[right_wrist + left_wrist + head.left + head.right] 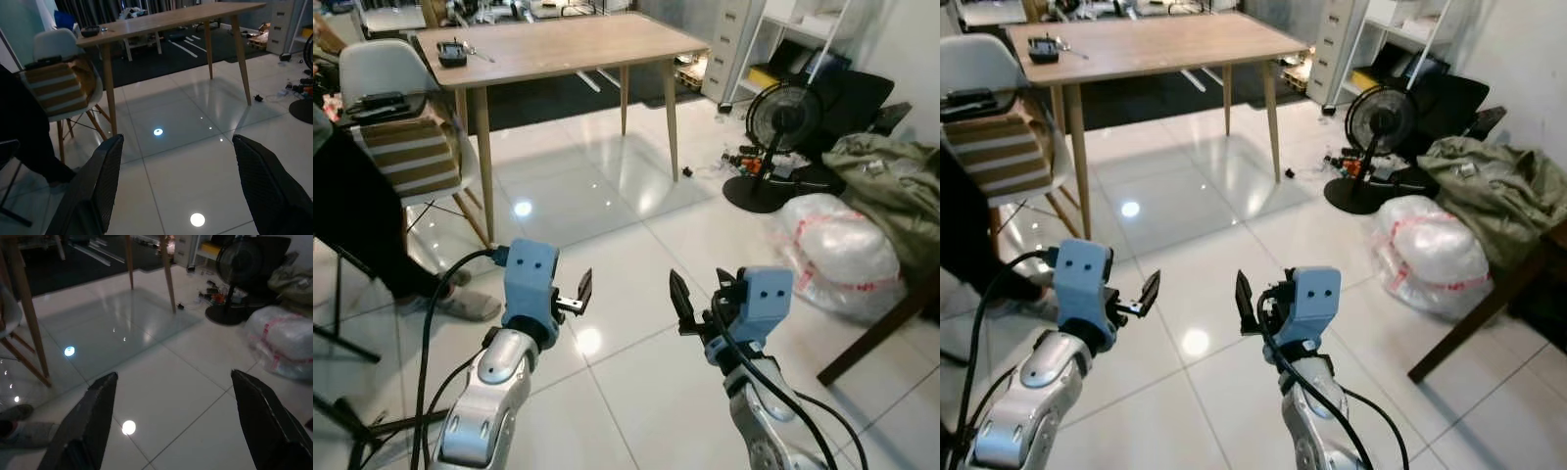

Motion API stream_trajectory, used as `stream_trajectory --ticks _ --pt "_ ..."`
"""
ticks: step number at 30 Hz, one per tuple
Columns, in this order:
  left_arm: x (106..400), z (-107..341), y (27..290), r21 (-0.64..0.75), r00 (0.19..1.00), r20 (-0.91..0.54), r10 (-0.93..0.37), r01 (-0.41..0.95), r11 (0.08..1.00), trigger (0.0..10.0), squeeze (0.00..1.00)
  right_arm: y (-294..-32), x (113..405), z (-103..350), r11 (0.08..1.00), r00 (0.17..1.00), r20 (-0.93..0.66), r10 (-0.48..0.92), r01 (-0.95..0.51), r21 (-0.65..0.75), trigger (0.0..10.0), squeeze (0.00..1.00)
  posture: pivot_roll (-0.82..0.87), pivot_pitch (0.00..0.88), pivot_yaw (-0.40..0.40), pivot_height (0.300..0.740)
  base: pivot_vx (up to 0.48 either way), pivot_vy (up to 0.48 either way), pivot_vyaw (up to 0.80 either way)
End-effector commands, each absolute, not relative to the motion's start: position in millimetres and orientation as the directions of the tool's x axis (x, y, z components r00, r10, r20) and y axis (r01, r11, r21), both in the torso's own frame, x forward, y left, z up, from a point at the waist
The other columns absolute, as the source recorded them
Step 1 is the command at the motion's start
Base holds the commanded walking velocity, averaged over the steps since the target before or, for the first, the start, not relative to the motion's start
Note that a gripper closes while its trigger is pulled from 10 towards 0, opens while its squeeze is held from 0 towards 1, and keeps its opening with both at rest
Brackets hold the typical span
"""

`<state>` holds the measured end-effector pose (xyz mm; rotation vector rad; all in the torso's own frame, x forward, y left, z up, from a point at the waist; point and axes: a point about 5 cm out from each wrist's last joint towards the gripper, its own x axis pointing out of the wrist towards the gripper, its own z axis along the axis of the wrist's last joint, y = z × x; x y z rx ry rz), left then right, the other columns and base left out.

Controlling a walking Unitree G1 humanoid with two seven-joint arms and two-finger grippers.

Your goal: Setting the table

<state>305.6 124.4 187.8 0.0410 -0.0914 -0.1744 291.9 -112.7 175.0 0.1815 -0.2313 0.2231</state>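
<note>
We hold both arms raised over the white tiled floor (636,392), well short of the wooden tabletop (558,44) that stands ahead of us; the left end effector (578,294) has its two black fingers spread apart and grasps nothing, and the right end effector (690,299) is likewise spread and empty, as the wide gap between each pair of fingers in the wrist views confirms. On the tabletop, near its far left corner, lies a small dark device (452,54) with a thin metallic item just beside it, too small for us to tell what it is. Left of the tabletop stands a white chair (386,69) carrying a taped cardboard box, and a person's dark-clad leg (357,220) is beside it. Right of the tabletop we see a black floor fan (781,122), a clear plastic bag (837,255) and a heap of green cloth (891,186)
</note>
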Motion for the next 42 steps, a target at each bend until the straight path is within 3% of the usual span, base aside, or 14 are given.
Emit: stream_trajectory --ticks 1,30,42 --pt "304.9 181.4 126.6 0.054 0.986 0.07 -0.155 0.151 0.987 10.0 0.0 -112.4 291.0 170.4 0.958 0.952 0.234 0.197 -0.238 0.159 10.0 0.0 0.08 0.104 0.032 0.74 0.48 0.0 0.0" --pt "304.3 180.1 128.4 0.051 0.988 0.078 -0.133 0.129 0.99 10.0 0.0 -116.5 294.4 169.4 0.959 0.95 0.234 0.205 -0.243 0.145 10.0 0.0 0.09 0.096 0.015 0.74 0.48 0.0 0.0" --pt "304.0 178.9 150.0 0.094 0.992 0.09 -0.085 0.076 0.993 10.0 0.0 -144.7 304.5 172.1 0.987 0.965 0.218 0.145 -0.157 0.036 10.0 0.0 0.1 0.1 0.007 0.74 0.48 0.0 0.0"
